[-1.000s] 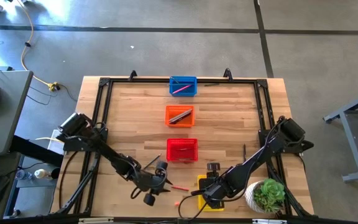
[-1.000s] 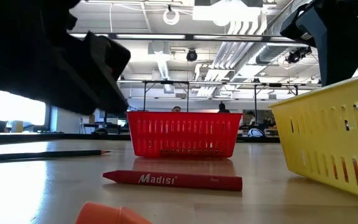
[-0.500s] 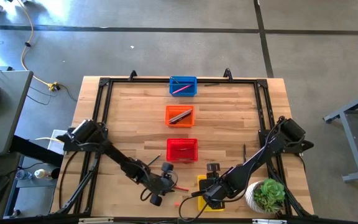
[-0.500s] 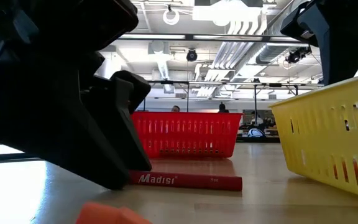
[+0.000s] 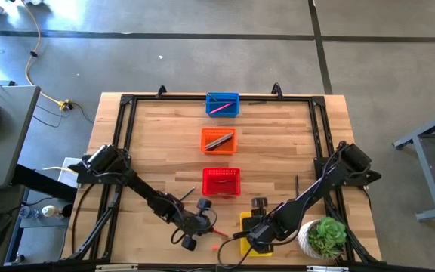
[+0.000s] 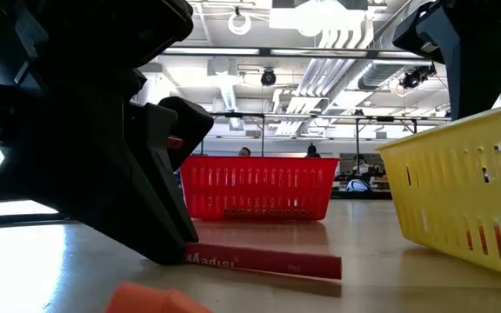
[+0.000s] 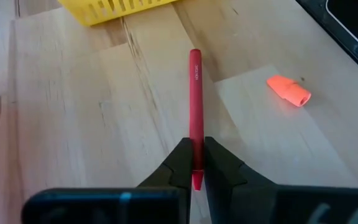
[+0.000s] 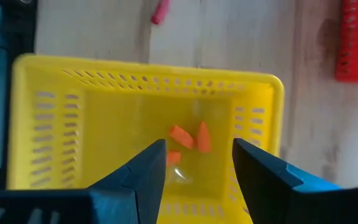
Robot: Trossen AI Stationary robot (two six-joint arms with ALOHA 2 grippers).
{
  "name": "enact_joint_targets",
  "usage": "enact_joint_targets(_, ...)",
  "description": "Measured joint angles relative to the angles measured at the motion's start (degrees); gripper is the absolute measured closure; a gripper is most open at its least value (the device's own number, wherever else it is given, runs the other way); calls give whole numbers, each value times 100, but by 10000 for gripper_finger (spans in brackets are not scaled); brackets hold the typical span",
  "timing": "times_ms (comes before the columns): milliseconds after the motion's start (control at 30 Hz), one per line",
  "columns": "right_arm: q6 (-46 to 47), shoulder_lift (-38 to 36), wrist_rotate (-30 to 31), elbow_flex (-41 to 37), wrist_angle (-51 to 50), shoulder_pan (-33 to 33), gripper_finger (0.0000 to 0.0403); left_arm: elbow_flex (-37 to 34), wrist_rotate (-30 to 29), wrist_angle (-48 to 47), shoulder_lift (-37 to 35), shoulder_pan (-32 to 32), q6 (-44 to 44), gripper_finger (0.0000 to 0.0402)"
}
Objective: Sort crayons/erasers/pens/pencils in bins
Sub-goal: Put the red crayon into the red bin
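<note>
Butcher-block table point(image 5: 157, 143) framed by black rails, four bins in a line down its middle. Farthest, blue bin point(image 5: 222, 104) with a pink stick inside; next, orange bin point(image 5: 218, 140) holding dark sticks; then red bin point(image 5: 221, 181); nearest, yellow bin point(image 8: 48, 118) with three small orange erasers point(image 8: 180, 135) on its floor. Potted green plant point(image 5: 325, 236) at the near right corner.

Left gripper point(image 7: 194, 171) low over the table near the front edge, just left of the yellow bin, jaws clamped on the near end of a red crayon point(image 7: 195, 106). Crayon's gripped end down at the wood in the low view, far end pointing toward the yellow bin.

Right gripper point(image 8: 194, 168) poised above the yellow bin, fingers point(image 8: 145, 171) spread apart, nothing between them.

One loose orange eraser point(image 7: 288, 90) on the wood beside the crayon, apart from it.
</note>
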Motion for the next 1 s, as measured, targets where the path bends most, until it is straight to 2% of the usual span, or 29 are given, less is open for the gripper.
enact_joint_targets(167,-96,-77,235,0,-434,85,265,-11,-35,-47,-97,-26,97,397)
enact_joint_targets(400,-243,-433,1074,0,-670,359,390,-41,-92,-437,-349,-17,101,399)
enact_joint_targets(567,-487,-641,1625,-93,-492,522,378,-50,-198,-548,-471,-38,97,400)
enact_joint_targets(800,-977,-844,1642,-712,408,412,400,-59,-382,-721,-693,-189,-56,400)
enact_joint_targets(1000,-1335,-1011,1704,-1186,1014,308,398,-52,-439,-857,-760,-262,-215,401)
